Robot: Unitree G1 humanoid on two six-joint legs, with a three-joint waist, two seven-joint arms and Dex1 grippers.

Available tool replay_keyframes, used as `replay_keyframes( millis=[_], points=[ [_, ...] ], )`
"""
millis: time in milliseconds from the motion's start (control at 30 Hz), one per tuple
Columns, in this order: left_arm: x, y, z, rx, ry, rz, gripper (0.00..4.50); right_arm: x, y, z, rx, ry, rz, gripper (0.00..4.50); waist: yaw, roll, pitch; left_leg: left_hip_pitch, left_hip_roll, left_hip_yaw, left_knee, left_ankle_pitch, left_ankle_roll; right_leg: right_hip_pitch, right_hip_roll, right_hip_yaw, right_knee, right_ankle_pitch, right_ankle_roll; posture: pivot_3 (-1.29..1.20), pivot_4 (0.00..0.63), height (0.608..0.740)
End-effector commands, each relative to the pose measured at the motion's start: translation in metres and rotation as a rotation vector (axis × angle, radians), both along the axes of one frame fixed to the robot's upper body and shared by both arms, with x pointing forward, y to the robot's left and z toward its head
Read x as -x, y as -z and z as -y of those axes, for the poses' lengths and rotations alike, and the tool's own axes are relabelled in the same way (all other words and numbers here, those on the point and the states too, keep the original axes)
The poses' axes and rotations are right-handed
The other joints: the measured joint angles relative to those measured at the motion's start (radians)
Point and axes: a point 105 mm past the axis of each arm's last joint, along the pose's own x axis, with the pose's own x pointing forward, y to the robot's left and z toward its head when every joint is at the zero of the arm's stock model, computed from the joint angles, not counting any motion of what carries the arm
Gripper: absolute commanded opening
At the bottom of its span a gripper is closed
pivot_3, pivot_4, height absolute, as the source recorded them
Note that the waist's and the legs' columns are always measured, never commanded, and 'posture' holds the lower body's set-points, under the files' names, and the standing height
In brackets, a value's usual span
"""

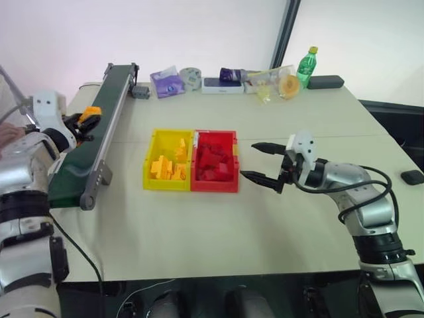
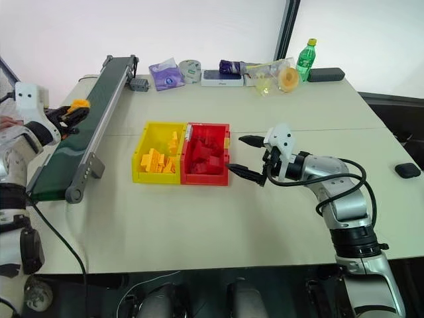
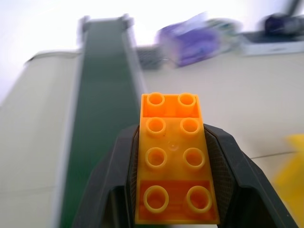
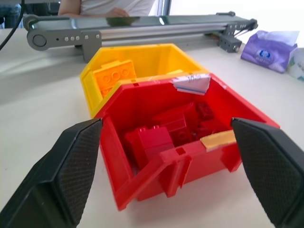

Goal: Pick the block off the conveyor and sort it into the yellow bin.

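Left gripper (image 3: 175,190) clamped on the orange-yellow block (image 3: 175,161), held above the conveyor (image 1: 93,142) at frame left, studs up. Right gripper (image 1: 264,162) spread wide and empty, just right of the red bin (image 1: 215,179). Yellow bin (image 1: 154,142) joined to it, centre frame, holding yellow blocks.
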Motion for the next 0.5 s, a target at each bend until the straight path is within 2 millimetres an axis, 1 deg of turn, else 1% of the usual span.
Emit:
replay_keyframes(
  millis=[33, 67, 100, 133, 233, 267, 333, 400, 500],
  points=[
    [0.025, -0.014, 0.051, -0.031, 0.3, 0.06, 1.36, 0.002, -0.014, 0.001, -0.025, -0.004, 0.066, 4.5, -0.002, 0.0, 0.0, 0.0, 0.0, 0.0, 0.0, 0.0, 0.0, 0.0, 0.0, 0.0, 0.0, 0.0, 0.0, 0.0, 0.15, 0.74],
    [0.029, -0.012, 0.063, -0.023, 0.357, 0.054, 1.36, 0.001, -0.014, 0.001, -0.032, -0.001, 0.067, 4.5, -0.001, 0.0, 0.0, 0.0, 0.0, 0.0, 0.0, 0.0, 0.0, 0.0, 0.0, 0.0, 0.0, 0.0, 0.0, 0.0, 0.15, 0.74],
    [0.031, -0.012, 0.068, -0.016, 0.38, 0.049, 1.36, 0.0, -0.015, 0.001, -0.038, 0.001, 0.067, 4.5, 0.001, 0.0, 0.0, 0.0, 0.0, -0.001, 0.001, 0.0, 0.0, 0.0, 0.0, 0.0, 0.0, 0.0, 0.0, 0.0, 0.15, 0.74],
    [0.031, -0.009, 0.08, -0.026, 0.417, 0.043, 1.36, 0.001, -0.015, 0.001, -0.04, 0.001, 0.067, 4.5, 0.002, 0.0, 0.0, 0.0, 0.0, -0.001, 0.001, 0.0, 0.0, 0.001, 0.0, 0.0, 0.0, 0.0, 0.0, 0.0, 0.15, 0.74],
    [0.023, 0.001, 0.112, -0.025, 0.457, 0.01, 1.36, 0.001, -0.014, 0.0, -0.038, 0.002, 0.074, 4.5, 0.006, 0.0, 0.0, 0.0, 0.0, -0.002, 0.003, 0.0, 0.0, 0.002, 0.0, 0.0, 0.0, 0.0, 0.0, 0.0, 0.15, 0.74],
    [0.02, 0.004, 0.116, -0.028, 0.455, -0.005, 1.36, 0.001, -0.014, 0.0, -0.038, 0.002, 0.076, 4.5, 0.008, 0.0, 0.0, 0.0, 0.0, -0.003, 0.005, 0.0, 0.0, 0.004, 0.0, 0.0, 0.0, 0.0, 0.0, 0.0, 0.15, 0.74],
    [0.016, 0.019, 0.124, -0.093, 0.449, -0.04, 1.36, 0.001, -0.015, 0.0, -0.045, 0.009, 0.079, 4.5, 0.006, 0.0, 0.0, 0.0, 0.0, -0.005, 0.005, 0.0, 0.0, 0.004, 0.0, -0.001, 0.0, 0.0, 0.0, 0.0, 0.15, 0.74],
    [0.011, 0.026, 0.13, -0.097, 0.447, -0.055, 1.36, 0.003, -0.016, 0.002, -0.053, 0.014, 0.076, 4.5, 0.003, 0.0, 0.0, 0.0, 0.0, -0.006, 0.005, 0.0, 0.0, 0.004, 0.001, -0.001, 0.0, 0.0, 0.0, 0.0, 0.15, 0.74],
    [0.001, 0.029, 0.134, -0.075, 0.417, -0.057, 1.36, 0.005, -0.015, 0.004, -0.053, 0.017, 0.077, 4.5, 0.003, 0.0, 0.0, 0.0, 0.0, -0.007, 0.005, 0.0, 0.0, 0.004, 0.001, -0.001, 0.0, 0.0, 0.0, 0.0, 0.15, 0.74]
  ],
)
